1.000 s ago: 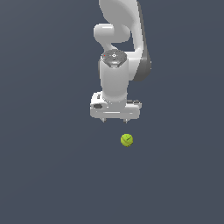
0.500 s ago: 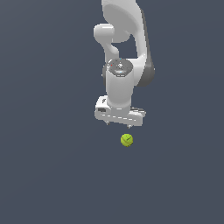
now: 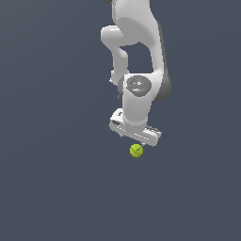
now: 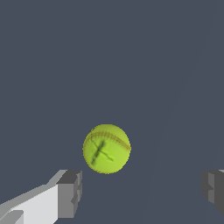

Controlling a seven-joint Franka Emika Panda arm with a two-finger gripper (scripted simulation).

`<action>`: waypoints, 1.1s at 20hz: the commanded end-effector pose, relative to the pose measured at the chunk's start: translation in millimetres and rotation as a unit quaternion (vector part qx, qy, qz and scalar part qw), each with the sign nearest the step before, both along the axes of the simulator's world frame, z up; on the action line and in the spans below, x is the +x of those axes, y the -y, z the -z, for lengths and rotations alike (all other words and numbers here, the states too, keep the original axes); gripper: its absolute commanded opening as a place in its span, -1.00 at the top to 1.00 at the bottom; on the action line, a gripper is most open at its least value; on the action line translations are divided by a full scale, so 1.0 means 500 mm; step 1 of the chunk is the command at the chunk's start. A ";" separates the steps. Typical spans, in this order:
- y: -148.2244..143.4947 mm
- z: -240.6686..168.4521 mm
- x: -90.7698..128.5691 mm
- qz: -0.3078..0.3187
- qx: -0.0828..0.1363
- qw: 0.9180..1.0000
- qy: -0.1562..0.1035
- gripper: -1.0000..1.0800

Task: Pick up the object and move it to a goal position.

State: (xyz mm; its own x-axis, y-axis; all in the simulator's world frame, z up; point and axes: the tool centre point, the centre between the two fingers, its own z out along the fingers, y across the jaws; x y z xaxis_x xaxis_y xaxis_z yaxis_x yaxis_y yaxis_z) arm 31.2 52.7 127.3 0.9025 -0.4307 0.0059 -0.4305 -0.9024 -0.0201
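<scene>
The object, a small yellow-green ball [image 3: 136,150] with darker seam marks, lies on the plain dark grey floor. My white gripper [image 3: 135,140] hangs just above and slightly behind it in the exterior view, with the hand's lower edge nearly over the ball. In the wrist view the ball [image 4: 106,148] fills the middle, and both grey fingertips [image 4: 70,192] stand wide apart on either side of it, nearer the camera. The gripper [image 4: 142,191] is open and holds nothing.
The white arm [image 3: 136,56] rises from the gripper toward the top of the exterior view. A flat dark grey surface [image 3: 56,179] surrounds the ball on every side.
The arm has come down and shifted toward the ball, with the hand turning slightly. The ball has stayed where it was.
</scene>
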 end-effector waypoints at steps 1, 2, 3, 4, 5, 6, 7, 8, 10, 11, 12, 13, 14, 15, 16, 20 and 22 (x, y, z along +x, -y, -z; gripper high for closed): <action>-0.012 0.015 0.005 0.029 -0.001 1.000 -0.002 -0.92; -0.017 0.021 0.006 0.039 -0.002 0.999 -0.003 -0.92; -0.021 0.026 0.008 0.049 -0.002 0.999 -0.003 -0.92; -0.025 0.031 0.009 0.059 -0.002 0.998 -0.004 -0.92; -0.029 0.036 0.010 0.067 -0.003 0.998 -0.005 -0.92; -0.032 0.041 0.011 0.076 -0.003 0.997 -0.005 -0.92; -0.036 0.045 0.012 0.083 -0.004 0.996 -0.005 -0.92; -0.039 0.049 0.013 0.090 -0.004 0.996 -0.006 -0.92; -0.044 0.056 0.015 0.103 -0.005 0.995 -0.007 -0.92; -0.046 0.059 0.015 0.108 -0.005 0.994 -0.007 -0.92; -0.049 0.061 0.016 0.113 -0.006 0.994 -0.007 -0.92; -0.050 0.064 0.016 0.117 -0.006 0.993 -0.007 -0.92; -0.052 0.066 0.017 0.121 -0.006 0.993 -0.007 -0.92; -0.053 0.068 0.017 0.124 -0.006 0.992 -0.008 -0.92; -0.055 0.069 0.017 0.126 -0.007 0.992 -0.008 -0.92; -0.056 0.072 0.018 0.131 -0.007 0.991 -0.008 -0.92; -0.056 0.072 0.017 0.129 -0.007 0.992 -0.008 -0.92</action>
